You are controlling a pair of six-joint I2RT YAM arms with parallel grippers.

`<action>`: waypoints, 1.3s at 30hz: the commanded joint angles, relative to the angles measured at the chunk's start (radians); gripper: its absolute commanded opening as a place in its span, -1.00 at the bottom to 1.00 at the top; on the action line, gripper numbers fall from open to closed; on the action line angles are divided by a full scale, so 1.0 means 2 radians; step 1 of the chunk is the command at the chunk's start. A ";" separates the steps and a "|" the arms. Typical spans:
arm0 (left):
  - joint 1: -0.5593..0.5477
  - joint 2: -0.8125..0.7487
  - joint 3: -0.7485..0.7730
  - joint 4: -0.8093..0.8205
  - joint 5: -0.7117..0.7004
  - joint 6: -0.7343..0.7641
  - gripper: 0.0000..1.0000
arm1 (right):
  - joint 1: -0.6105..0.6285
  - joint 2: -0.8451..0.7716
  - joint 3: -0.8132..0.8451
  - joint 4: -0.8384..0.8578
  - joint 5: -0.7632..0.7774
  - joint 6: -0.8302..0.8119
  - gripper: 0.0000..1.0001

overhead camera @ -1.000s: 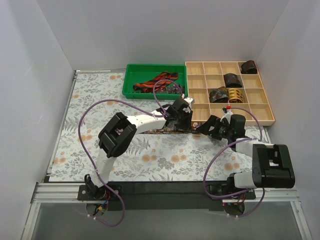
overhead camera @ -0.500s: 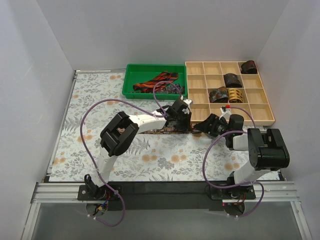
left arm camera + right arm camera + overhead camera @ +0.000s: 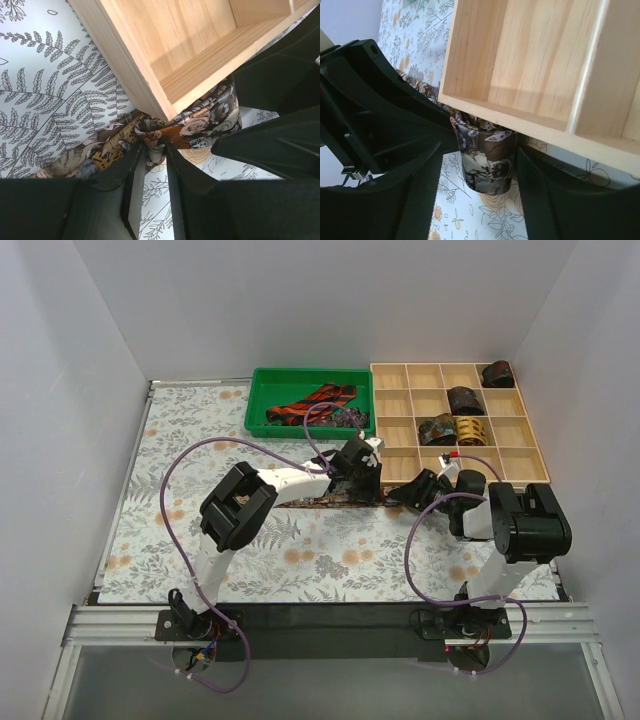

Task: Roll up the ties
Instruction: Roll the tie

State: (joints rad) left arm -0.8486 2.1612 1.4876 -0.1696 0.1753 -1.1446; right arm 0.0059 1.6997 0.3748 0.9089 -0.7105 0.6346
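A dark tie with brown-gold mottled print (image 3: pixel 335 501) lies on the floral covering just in front of the wooden organizer (image 3: pixel 520 455). Its right end is wound into a small coil (image 3: pixel 487 160) that stands against the organizer's front wall (image 3: pixel 520 117). My left gripper (image 3: pixel 155 150) is shut on a fold of this tie (image 3: pixel 210 117) beside the coil. My right gripper (image 3: pixel 481 152) is open around the coil: the right finger (image 3: pixel 540 185) is at its side and the left finger (image 3: pixel 422 195) stands apart from it. In the top view the left gripper (image 3: pixel 362 478) and right gripper (image 3: pixel 405 492) nearly meet.
The organizer holds several rolled ties, one of them gold (image 3: pixel 470 430) and one dark (image 3: pixel 465 400). A green bin (image 3: pixel 262 400) at the back holds a red-black striped tie (image 3: pixel 312 403). Purple cables (image 3: pixel 190 455) loop over both arms.
My right arm has folded upright and its gripper has slid left onto the coil, jaws narrowing around it. The left gripper has kept its hold and place.
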 commanded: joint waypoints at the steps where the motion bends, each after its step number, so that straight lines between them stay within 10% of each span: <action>1: 0.002 0.012 0.003 -0.006 0.007 -0.004 -0.55 | 0.002 0.028 -0.009 -0.037 0.006 0.007 0.08; 12: -0.004 0.009 -0.007 0.008 0.023 -0.013 -0.53 | 0.002 0.018 -0.014 -0.016 0.012 0.018 -0.73; 17: -0.001 -0.037 -0.031 0.006 -0.005 -0.004 -0.22 | 0.002 -0.025 0.007 -0.140 0.045 -0.036 -0.97; 29: 0.065 -0.261 -0.162 -0.059 -0.071 0.101 0.08 | 0.002 -0.121 0.174 -0.557 0.265 -0.220 -0.97; 39: 0.137 -0.469 -0.264 -0.132 -0.163 0.199 0.09 | 0.090 -0.126 0.272 -0.681 0.547 -0.254 -0.97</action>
State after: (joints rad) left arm -0.5892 1.3022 1.0027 -0.3611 -0.0463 -0.8440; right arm 0.1329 1.4651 0.8528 -0.3336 0.1013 0.1741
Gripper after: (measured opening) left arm 0.545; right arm 0.068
